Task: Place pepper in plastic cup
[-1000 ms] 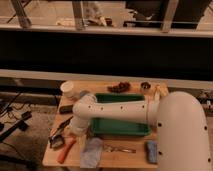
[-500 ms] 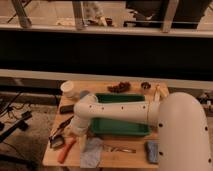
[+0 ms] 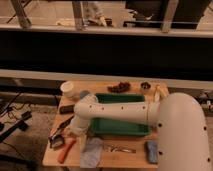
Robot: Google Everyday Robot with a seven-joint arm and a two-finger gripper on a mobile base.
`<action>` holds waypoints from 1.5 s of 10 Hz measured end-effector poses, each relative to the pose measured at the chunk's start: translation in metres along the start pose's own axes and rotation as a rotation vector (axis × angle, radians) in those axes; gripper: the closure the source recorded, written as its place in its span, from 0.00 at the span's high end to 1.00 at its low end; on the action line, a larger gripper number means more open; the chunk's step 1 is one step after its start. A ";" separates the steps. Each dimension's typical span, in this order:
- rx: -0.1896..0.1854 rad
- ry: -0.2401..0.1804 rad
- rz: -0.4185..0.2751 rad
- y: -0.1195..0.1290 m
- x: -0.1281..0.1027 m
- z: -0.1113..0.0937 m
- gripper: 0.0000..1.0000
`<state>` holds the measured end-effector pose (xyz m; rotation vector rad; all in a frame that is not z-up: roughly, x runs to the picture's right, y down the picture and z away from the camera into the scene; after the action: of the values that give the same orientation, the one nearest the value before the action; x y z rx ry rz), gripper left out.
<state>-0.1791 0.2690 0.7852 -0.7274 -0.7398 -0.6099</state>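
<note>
1. Gripper position. My arm [image 3: 120, 111] runs from the white body at the lower right of the frame, leftward across the green tray [image 3: 122, 127], then bends down toward the lower-left corner of the worktop [image 3: 125, 160]. My gripper [image 3: 58, 138] sits at the end of it, low over the left edge of the worktop and just above and right of the pepper.

2. Gripper state. It is white like my arm, and it is open. I cannot tell whether it has contact with the pepper.

3. Pepper. The pepper [image 3: 65, 150] lies at the lower left of the worktop, orange-red and slanted, with its upper end next to my gripper. It is not in the cup.

4. Cup. The cup [image 3: 67, 90] stands upright at the upper-left corner of the worktop, well apart from the pepper.

5. Other items.
- A grey cloth [image 3: 91, 151] lies just right of the pepper, below the tray.
- A fork [image 3: 119, 148] lies right of the cloth.
- A blue sponge [image 3: 151, 151] lies at the lower right, near my body.
- A dark cluster [image 3: 119, 87] sits behind the tray, at the upper edge of the worktop.
</note>
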 end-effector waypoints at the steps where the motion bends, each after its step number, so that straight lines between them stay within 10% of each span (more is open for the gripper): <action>1: 0.000 -0.003 0.000 0.000 0.000 0.001 0.80; 6: -0.001 -0.013 -0.001 0.001 0.002 0.003 0.58; 15: 0.003 -0.026 -0.010 0.001 0.001 0.005 0.54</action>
<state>-0.1798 0.2736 0.7882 -0.7306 -0.7689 -0.6087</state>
